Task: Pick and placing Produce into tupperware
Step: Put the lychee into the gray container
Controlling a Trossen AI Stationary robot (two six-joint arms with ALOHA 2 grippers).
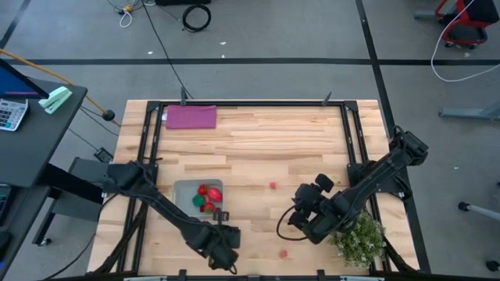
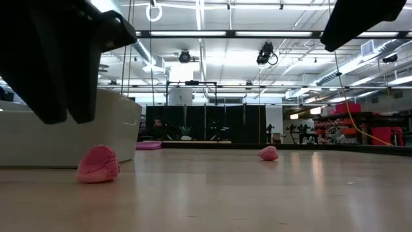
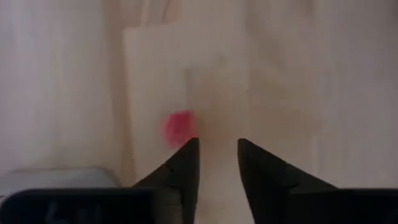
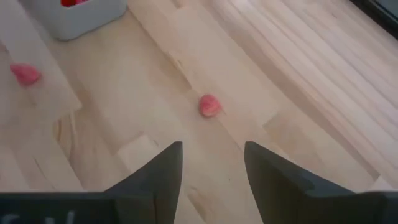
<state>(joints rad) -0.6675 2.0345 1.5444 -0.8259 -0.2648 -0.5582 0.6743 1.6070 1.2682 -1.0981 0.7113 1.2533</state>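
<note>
The tupperware (image 1: 187, 190) sits left of the table's centre, with red and green produce (image 1: 208, 197) inside. It also shows in the low view (image 2: 64, 138) and the right wrist view (image 4: 81, 15). One pink piece (image 1: 273, 185) lies on bare wood mid-table (image 4: 210, 105). A second pink piece (image 1: 284, 253) lies near the near edge (image 3: 178, 127) (image 2: 98, 164). My left gripper (image 1: 225, 251) (image 3: 217, 146) hovers open near the container's near right corner, short of that second piece. My right gripper (image 1: 297, 220) (image 4: 212, 149) is open above the wood, to the right of the two loose pieces.
A bushy pale-green plant (image 1: 359, 238) stands at the near right, close beside the right arm. A flat purple mat (image 1: 191, 117) lies at the far left. Bare wood stretches across the far half of the table. Black frame rails (image 1: 351, 133) run along the sides.
</note>
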